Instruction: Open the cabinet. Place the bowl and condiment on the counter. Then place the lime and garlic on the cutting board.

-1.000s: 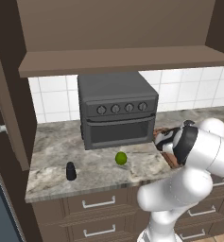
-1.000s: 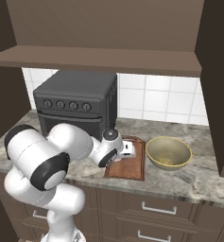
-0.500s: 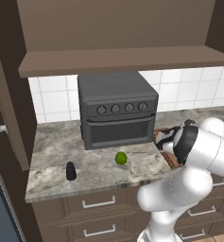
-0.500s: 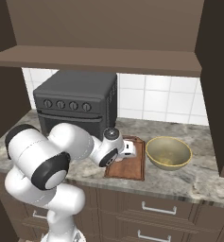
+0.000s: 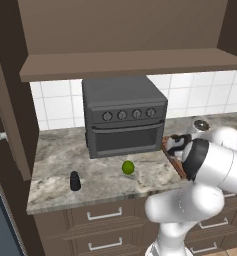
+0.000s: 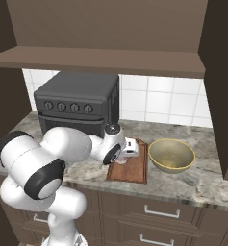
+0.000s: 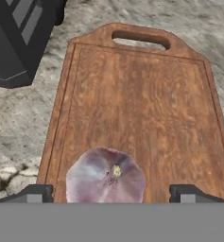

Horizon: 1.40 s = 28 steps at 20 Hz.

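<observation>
The garlic (image 7: 106, 177) lies near the middle of the cutting board's left side, between the wide-apart tips of my open gripper (image 7: 111, 194), which touch nothing. From the right, the gripper (image 6: 131, 148) hovers low over the board (image 6: 137, 169), and the bowl (image 6: 171, 154) sits on the counter just right of it. The lime (image 5: 128, 167) rests on the counter (image 5: 55, 150) in front of the oven, left of the gripper (image 5: 171, 145). Near the counter's front left edge stands the condiment (image 5: 75, 181). The cabinet (image 5: 125, 62) is open, its shelf bare.
A dark toaster oven (image 5: 124, 115) stands at the back of the counter, close to the board's left side. The open cabinet doors (image 6: 221, 72) jut out at both sides. Drawers with short handles (image 5: 104, 216) run below the counter.
The gripper's fingers have spread wide and let go of the garlic, which now lies on the cutting board. The arm has begun to lift the gripper from the board.
</observation>
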Tool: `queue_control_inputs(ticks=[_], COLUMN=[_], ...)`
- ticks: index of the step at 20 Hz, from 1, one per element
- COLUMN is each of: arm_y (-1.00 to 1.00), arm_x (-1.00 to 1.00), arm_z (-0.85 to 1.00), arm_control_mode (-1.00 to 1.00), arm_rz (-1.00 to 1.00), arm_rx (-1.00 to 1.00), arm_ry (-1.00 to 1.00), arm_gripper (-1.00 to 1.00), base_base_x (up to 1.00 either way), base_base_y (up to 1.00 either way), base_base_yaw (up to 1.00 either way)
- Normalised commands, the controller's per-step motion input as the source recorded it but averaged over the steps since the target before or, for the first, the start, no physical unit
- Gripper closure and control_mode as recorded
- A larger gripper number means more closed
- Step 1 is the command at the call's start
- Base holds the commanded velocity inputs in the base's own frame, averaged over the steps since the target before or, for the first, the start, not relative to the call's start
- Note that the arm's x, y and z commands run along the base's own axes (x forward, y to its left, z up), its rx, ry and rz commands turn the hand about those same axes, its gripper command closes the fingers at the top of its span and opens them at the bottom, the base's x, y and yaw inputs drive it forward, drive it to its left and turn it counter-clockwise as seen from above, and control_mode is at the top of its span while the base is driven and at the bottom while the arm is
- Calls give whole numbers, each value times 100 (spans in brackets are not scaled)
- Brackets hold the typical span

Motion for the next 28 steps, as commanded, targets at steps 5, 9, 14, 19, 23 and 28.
queue_control_inputs(ticks=[5,9,14,19,23,28], arm_y=[8,20,34,48,60,65], arm_x=[-5,-22,-31,-28,-15,-2], arm_z=[49,41,32,21,5,0], arm_control_mode=[-100,-100,-100,-100,-100,-100], arm_rz=[0,1,5,4,1,0], arm_rx=[-4,-4,-2,0,0,0], arm_ry=[10,11,10,5,0,0], arm_gripper=[-100,-100,-100,-100,-100,-100], base_base_x=[0,0,0,0,0,0], base_base_y=[0,0,0,0,0,0], base_base_yaw=[0,0,0,0,0,0])
